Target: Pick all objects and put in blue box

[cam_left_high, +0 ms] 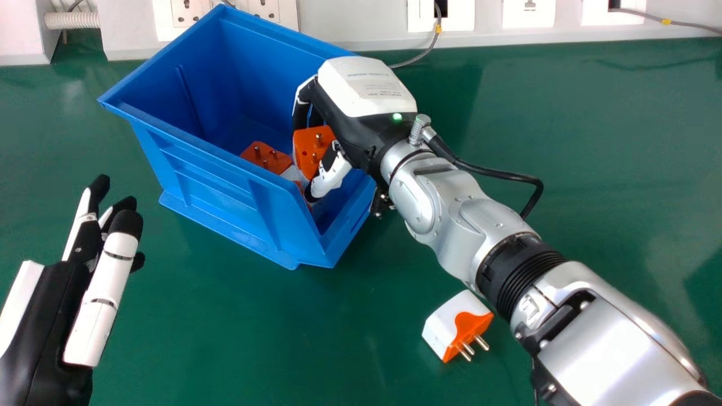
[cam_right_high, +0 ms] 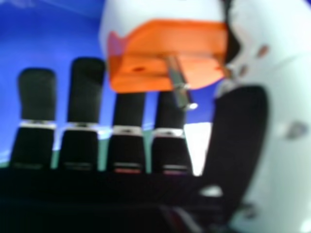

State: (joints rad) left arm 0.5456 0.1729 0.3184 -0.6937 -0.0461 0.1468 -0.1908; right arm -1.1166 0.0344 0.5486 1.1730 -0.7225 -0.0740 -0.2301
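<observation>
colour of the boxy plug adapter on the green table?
White adapter, orange on the pronged side; clearest in head view.

In the head view, your right hand (cam_left_high: 366,93) hides part of the blue box (cam_left_high: 225,189)'s interior and right rim, and its fingertips are out of your sight behind the orange-and-white plug (cam_left_high: 310,149) beside the thumb. Inside, the near wall and that hand partly cover another orange plug (cam_left_high: 265,158); you can't tell how many lie beneath. Your left hand (cam_left_high: 56,304) is cut by the left and bottom edges, the right forearm (cam_left_high: 620,344) by the bottom and right. The wall sockets (cam_left_high: 225,12) run off the top. In the right hand view, you get a blurred plug cropped at the top.
</observation>
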